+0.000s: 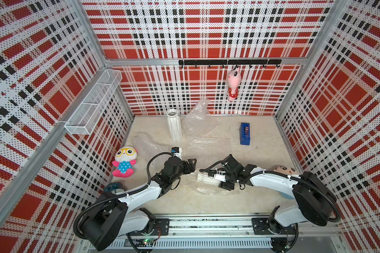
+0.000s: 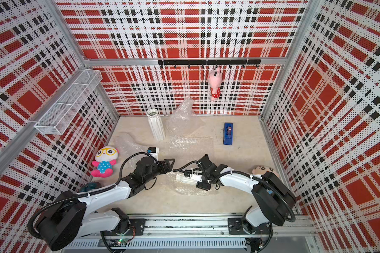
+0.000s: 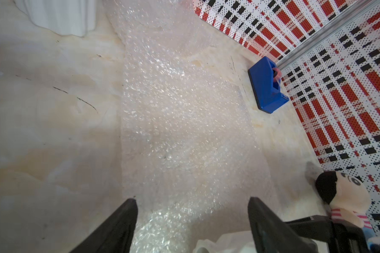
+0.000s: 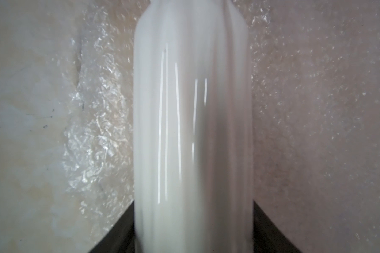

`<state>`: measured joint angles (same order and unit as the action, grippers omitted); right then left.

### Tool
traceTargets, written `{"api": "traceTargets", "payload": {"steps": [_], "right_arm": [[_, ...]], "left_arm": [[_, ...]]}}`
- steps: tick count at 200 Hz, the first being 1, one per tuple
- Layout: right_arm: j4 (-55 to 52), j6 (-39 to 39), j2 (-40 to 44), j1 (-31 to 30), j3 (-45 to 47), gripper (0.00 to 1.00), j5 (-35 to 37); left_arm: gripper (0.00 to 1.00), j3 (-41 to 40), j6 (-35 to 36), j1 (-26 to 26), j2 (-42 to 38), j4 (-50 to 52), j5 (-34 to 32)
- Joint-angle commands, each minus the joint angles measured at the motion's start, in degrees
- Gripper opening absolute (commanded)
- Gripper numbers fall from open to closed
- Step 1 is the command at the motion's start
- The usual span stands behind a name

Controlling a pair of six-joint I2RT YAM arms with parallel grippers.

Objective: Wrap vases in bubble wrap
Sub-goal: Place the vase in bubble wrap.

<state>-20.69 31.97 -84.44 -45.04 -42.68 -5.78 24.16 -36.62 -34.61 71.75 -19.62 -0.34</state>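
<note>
The right gripper point(image 4: 193, 223) is clamped on the short white vase point(image 4: 191, 122), with one finger against each side of its ribbed body. This vase lies on its side near the front middle of the worktop point(image 1: 261, 201). It rests on a flat bubble wrap sheet point(image 1: 208, 144) that spreads from under it toward the back wall. The left gripper point(image 3: 192, 200) is open just beside the vase's free end. Its jaws stand wide apart above the same sheet with nothing between them. Farther back the taller white vase point(image 1: 174, 124) stands upright. Just beside it a crumpled piece of bubble wrap point(image 1: 196, 118) rises against the back wall. Another wrinkled sheet point(image 1: 144, 143) lies toward the left wall. A blue tape dispenser point(image 1: 245, 133) sits on the worktop on the right side, near the flat sheet's edge.
</note>
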Motion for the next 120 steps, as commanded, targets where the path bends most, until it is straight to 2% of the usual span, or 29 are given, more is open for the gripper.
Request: {"api": "traceTargets", "payload": {"steps": [1,36,77,120], "right_arm": [[4.6,1.4,0.9,-0.8,-0.4,0.69,4.2],[6.2,0.8,2.8,-0.9,0.6,0.85,5.9],[6.7,0.5,6.0,-1.2,1.2,0.83,5.5],[5.4,0.6,3.2,-1.9,0.6,0.81,5.8]], "left_arm": [[0.82,1.2,1.4,-1.6,2.4,-1.7,1.6],[0.83,1.6,1.6,-2.1,4.2,-2.0,1.0],[0.82,1.9,2.5,-2.4,5.5,-2.1,2.2],[0.82,3.3,3.2,-5.2,7.0,-0.7,3.2]]}}
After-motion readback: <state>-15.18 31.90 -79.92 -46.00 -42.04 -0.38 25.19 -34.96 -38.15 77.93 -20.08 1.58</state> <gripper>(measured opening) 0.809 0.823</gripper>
